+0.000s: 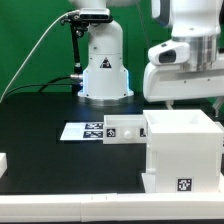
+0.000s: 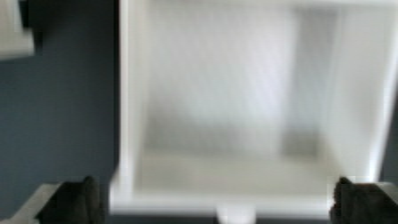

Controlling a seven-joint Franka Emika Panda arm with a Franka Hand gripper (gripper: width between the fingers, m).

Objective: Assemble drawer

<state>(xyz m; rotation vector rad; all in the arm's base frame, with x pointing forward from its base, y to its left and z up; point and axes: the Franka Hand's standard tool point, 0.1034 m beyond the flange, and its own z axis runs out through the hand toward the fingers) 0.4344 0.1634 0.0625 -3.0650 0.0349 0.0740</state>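
A white open-topped drawer box stands on the black table at the exterior view's right, with a marker tag low on its front. My gripper hangs behind it. In the wrist view a drawer tray behind the box fills most of the picture, blurred, and I look down into it. My gripper is open wide, and its two dark fingertips stand outside the tray's side walls without touching them. It holds nothing. A small white tagged part lies next to the box.
The marker board lies flat on the table at the middle. The arm's white base stands behind it. A white piece shows at the exterior view's left edge. A pale strip runs along the table's front edge.
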